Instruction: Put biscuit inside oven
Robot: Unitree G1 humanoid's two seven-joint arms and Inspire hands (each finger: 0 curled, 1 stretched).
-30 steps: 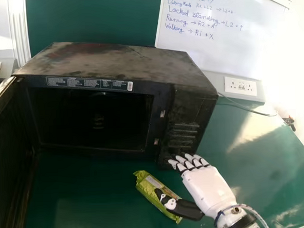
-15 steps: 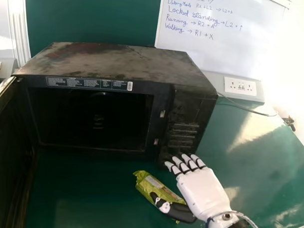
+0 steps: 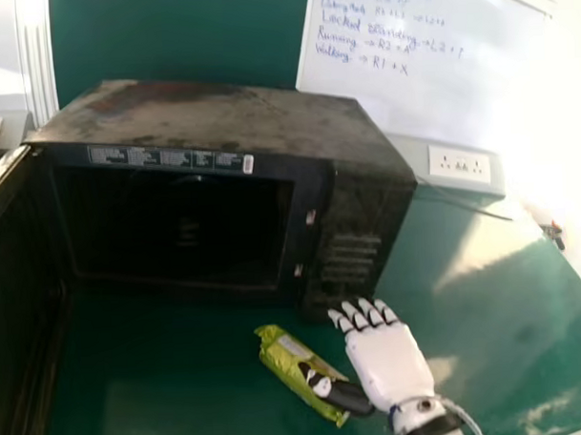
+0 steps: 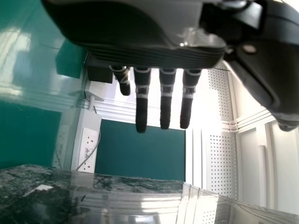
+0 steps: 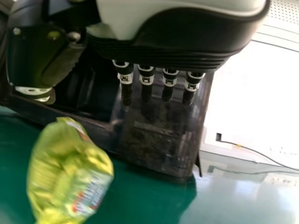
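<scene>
You have the biscuit packet (image 3: 294, 359) lying flat on the green table (image 3: 153, 385), just to the left of your right hand (image 3: 383, 359), in front of the open oven (image 3: 366, 200). Its long axis slants: the far end points forward and left, roughly towards the oven's mouth (image 3: 181, 226), and the near end comes back right, under the thumb in the head view. Whether that thumb touches the wrapper, you can't tell.

Your right hand is open, its fingers straight and pointing forward towards the panel side of the oven, with nothing gripped. Your left hand (image 4: 141, 105) is open and empty too, in its own wrist view, with the wall behind it; the right looks the nearer one for this job.

The step in hand seems to be the pick-up, with the packet yet to be lifted. You'll probably want to shift the palm left and lower it, so that the thumb drops beyond the packet's left side and the fingers close along its right (across the narrow way, not end to end). Close from where the hand is now and the thumb may just press on the near end and swivel the packet away from you
</scene>
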